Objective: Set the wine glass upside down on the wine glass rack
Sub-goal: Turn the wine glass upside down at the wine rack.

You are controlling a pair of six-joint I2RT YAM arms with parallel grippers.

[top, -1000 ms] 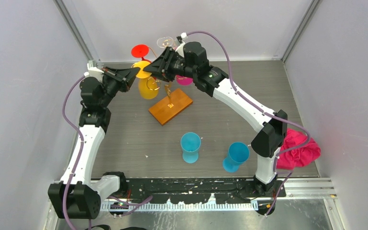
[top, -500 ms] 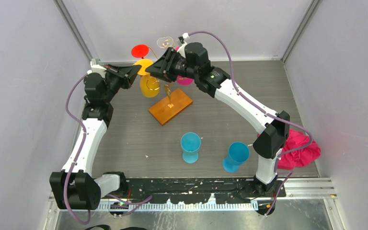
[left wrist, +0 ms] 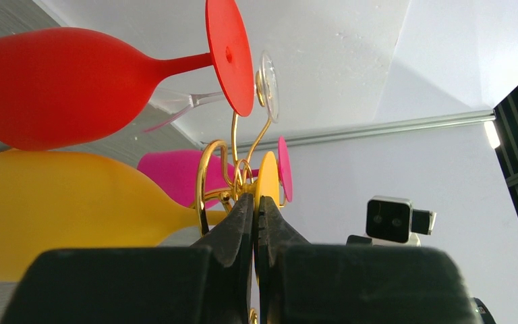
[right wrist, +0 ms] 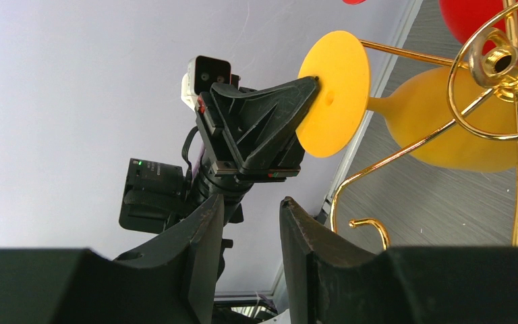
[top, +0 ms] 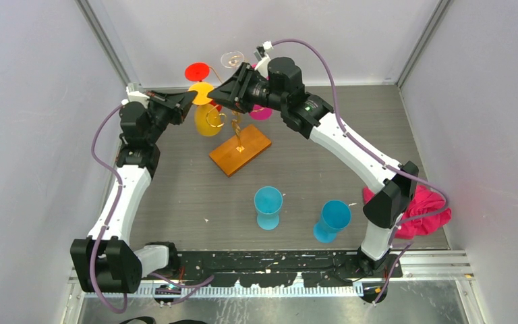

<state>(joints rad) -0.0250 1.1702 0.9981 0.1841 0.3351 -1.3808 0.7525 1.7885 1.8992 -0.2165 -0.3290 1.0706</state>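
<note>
Left claw [top: 189, 100]: clenched on the foot rim of the yellow wine glass [top: 208, 122].

Top view: the glass is at the left side of the wine glass rack [top: 240, 150], which stands toward the back of the table. Bowl low beside the gold stem, foot higher. Cannot tell whether it is seated in a scroll arm. Right claw [top: 217, 94] hovers just beside the rack top, facing the left claw. Red glass [top: 197, 71], clear glass [top: 231, 59] and pink glass [top: 261, 113] are around the rack top. Blue cups [top: 268, 201] stand nearer the arm bases.

Left wrist view: fingers pressed together, yellow foot edge-on at their tips, gold curls just past it.

Right wrist view: jaws part-way apart, nothing between them.
</note>
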